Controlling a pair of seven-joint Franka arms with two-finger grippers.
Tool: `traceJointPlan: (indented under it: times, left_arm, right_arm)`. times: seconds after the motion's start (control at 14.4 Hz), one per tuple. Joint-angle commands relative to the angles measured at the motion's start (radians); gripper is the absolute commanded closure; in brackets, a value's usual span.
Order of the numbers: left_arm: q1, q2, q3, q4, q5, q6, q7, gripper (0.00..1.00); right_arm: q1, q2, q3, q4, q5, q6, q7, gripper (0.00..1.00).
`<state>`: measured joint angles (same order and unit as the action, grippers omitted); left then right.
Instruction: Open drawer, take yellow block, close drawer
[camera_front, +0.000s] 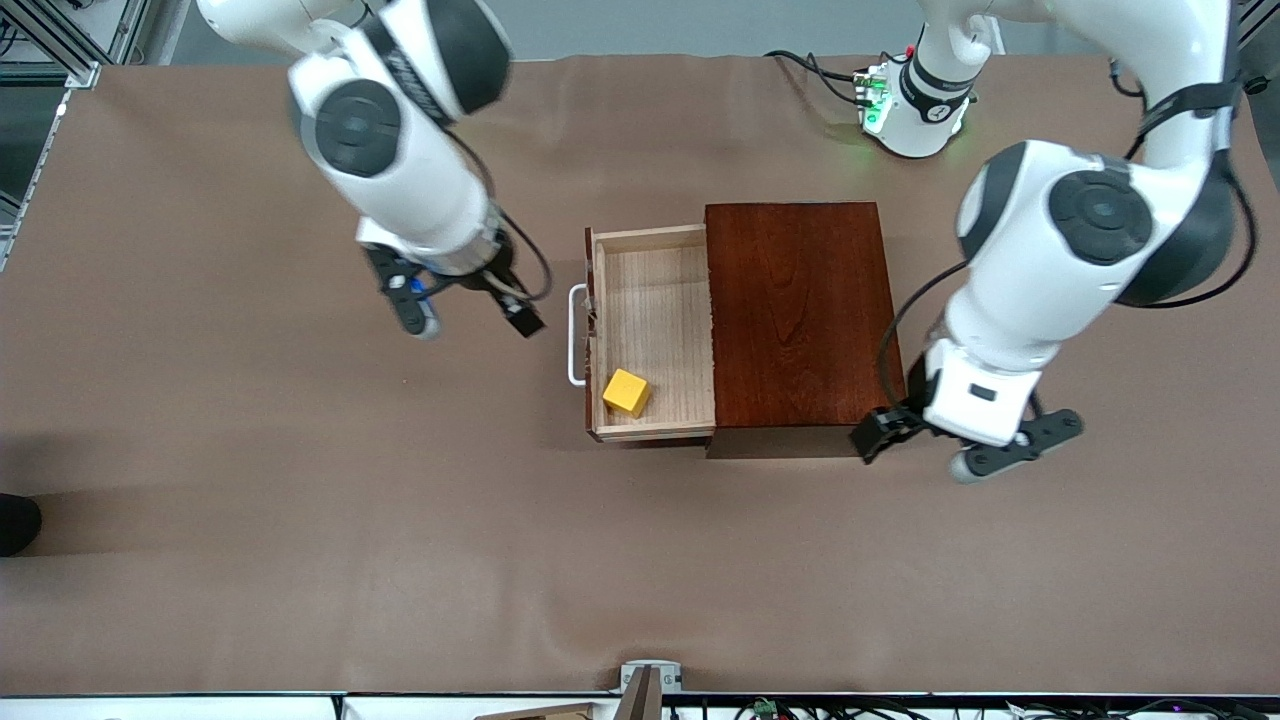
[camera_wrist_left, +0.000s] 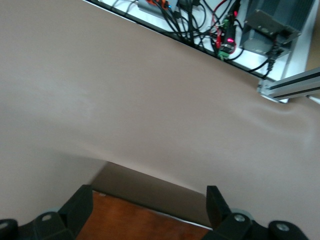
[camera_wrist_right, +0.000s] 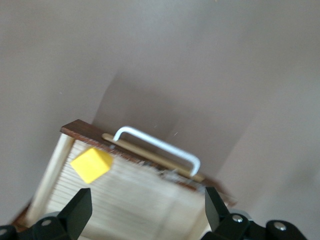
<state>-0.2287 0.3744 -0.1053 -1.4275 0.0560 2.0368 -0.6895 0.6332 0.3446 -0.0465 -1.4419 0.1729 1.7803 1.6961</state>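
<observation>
The drawer (camera_front: 655, 320) stands pulled out of the dark reddish-brown box (camera_front: 795, 315), its white handle (camera_front: 577, 335) pointing toward the right arm's end of the table. The yellow block (camera_front: 626, 392) lies in the drawer's corner nearest the front camera, close to the handle. My right gripper (camera_front: 468, 318) hovers open and empty over the table just off the handle. In the right wrist view the yellow block (camera_wrist_right: 91, 164), the handle (camera_wrist_right: 157, 146) and the drawer (camera_wrist_right: 135, 200) show past that gripper (camera_wrist_right: 147, 210). My left gripper (camera_front: 945, 445) hangs open and empty beside the box's closed end, and its wrist view shows it (camera_wrist_left: 150, 210) over the box top (camera_wrist_left: 135, 222).
A green light (camera_front: 875, 100) and cables sit on the left arm's base. Cables and electronics (camera_wrist_left: 220, 35) and an aluminium rail (camera_wrist_left: 295, 85) line the table edge nearest the front camera. A dark object (camera_front: 15, 522) pokes in at the right arm's end.
</observation>
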Motion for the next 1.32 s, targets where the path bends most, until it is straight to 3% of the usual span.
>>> traceJointPlan:
  times: [0.0,0.35,0.55,1.25]
  left_arm:
    - [0.061,-0.112,-0.013,-0.126,-0.022,-0.006,0.115,0.00]
    - [0.173,-0.182,-0.013,-0.157,-0.080,-0.122,0.410,0.00]
    - [0.212,-0.215,-0.007,-0.149,-0.081,-0.252,0.620,0.00]
    - [0.210,-0.376,0.022,-0.175,-0.062,-0.472,0.628,0.00]
  right_arm:
    - [0.034,0.099,-0.015,0.090,0.020,0.051,0.128,0.00]
    - [0.089,0.189,-0.015,0.090,0.017,0.255,0.129,0.00]
    - [0.123,0.232,-0.015,0.089,-0.030,0.346,0.103,0.00]
    - [0.109,0.301,-0.016,0.075,-0.062,0.426,-0.251,0.00]
